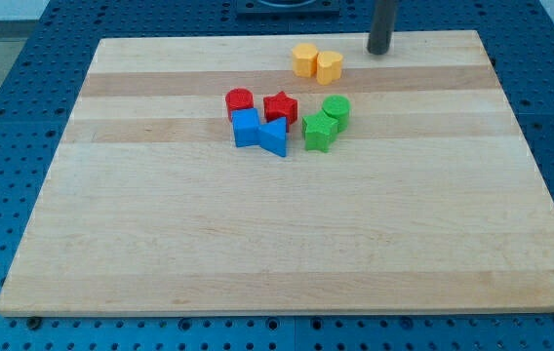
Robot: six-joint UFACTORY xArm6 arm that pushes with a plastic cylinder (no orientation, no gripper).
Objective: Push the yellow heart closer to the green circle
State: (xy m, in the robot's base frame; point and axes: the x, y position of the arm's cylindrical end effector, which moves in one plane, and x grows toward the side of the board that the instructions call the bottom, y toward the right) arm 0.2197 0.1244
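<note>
Two yellow blocks touch each other near the view's top. The right one (330, 66) looks like the yellow heart, the left one (304, 58) like a hexagon. The green circle (336, 109) sits below the heart, a short gap apart, and touches a green star (319, 131) at its lower left. My tip (379, 51) rests on the board near its top edge, to the right of and slightly above the yellow heart, not touching any block.
A red circle (240, 101) and a red star (280, 106) lie left of the green blocks. A blue cube (247, 128) and a blue triangle (274, 137) sit just below them. The wooden board (257, 244) lies on a blue perforated table.
</note>
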